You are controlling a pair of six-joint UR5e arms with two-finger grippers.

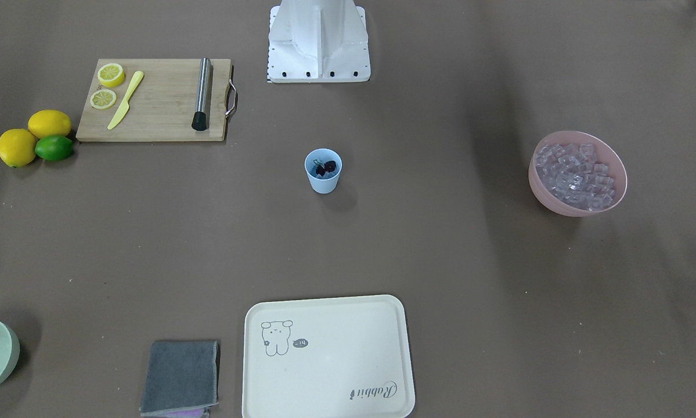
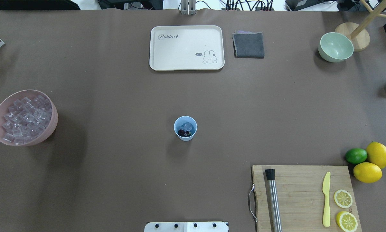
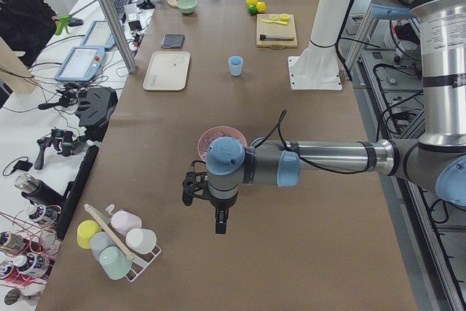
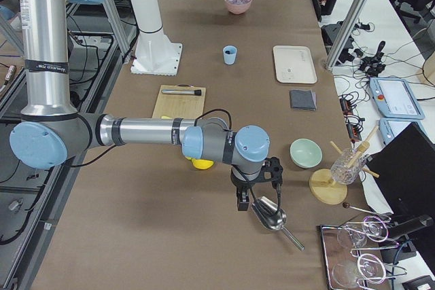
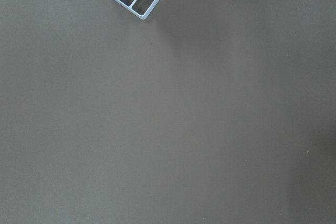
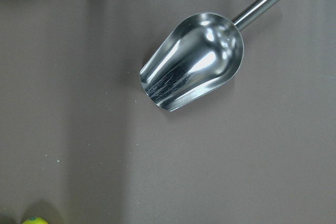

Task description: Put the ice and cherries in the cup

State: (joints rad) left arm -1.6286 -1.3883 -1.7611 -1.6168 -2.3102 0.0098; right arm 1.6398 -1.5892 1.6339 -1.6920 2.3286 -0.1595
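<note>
Found the light-blue cup (image 2: pixel 185 128) upright at mid-worktop, well apart from everything else, with the dark cherries (image 2: pixel 183 132) and some ice (image 2: pixel 188 126) already inside. Noted far more ice heaped in the pink bowl (image 2: pixel 52 125) at the overhead view's left end. Could not tell whether the jaws of the left arm (image 3: pixel 328 156) or the right arm (image 4: pixel 143 130) were open or closed, having only side views of them. Placed them well above opposite ends of the worktop, the right one above a steel scoop (image 6: pixel 194 61) lying flat. Judged the task close to done. Feared, should more ice be wanted, a scoop mouth likely wider than the cup spilling slick cubes. Feared also a light cup tipped by a nudge, cherries lost.
</note>
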